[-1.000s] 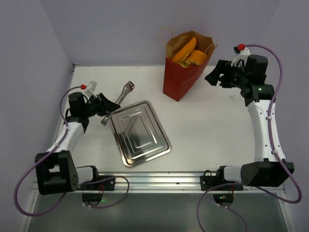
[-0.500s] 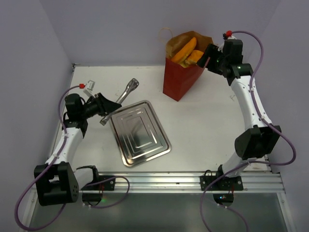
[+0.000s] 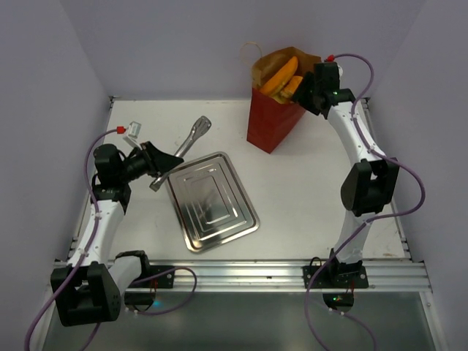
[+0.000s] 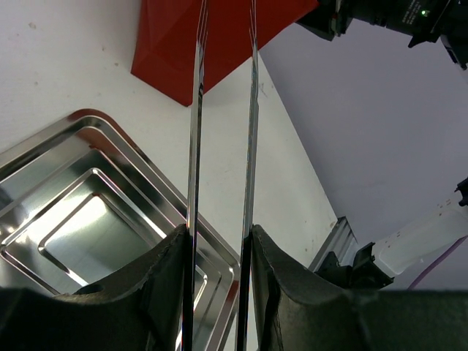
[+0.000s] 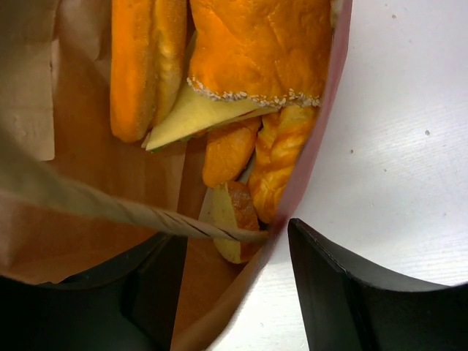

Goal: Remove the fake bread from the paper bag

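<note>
The dark red paper bag (image 3: 270,117) stands at the back of the table with the fake bread (image 3: 281,75) showing in its open top. In the right wrist view I look down into the bag (image 5: 88,183) at a long baguette (image 5: 139,66), a seeded loaf (image 5: 256,44), a pale yellow wedge (image 5: 186,118), a braided loaf (image 5: 281,161) and a roll (image 5: 234,212). My right gripper (image 3: 308,89) (image 5: 230,241) is open and astride the bag's right rim, one finger inside and one outside. A tan string handle (image 5: 110,208) crosses in front. My left gripper (image 3: 162,162) (image 4: 219,241) is shut on metal tongs (image 3: 191,137).
A silver metal tray (image 3: 212,201) lies in the middle, just right of the left gripper; it also shows in the left wrist view (image 4: 88,212). The tongs' arms (image 4: 196,110) point towards the bag (image 4: 219,36). Purple walls close in the back and sides.
My right arm has swung left and down to the bag, so its open gripper now sits over the bag's right rim. The left arm with the tongs has shifted only slightly.
</note>
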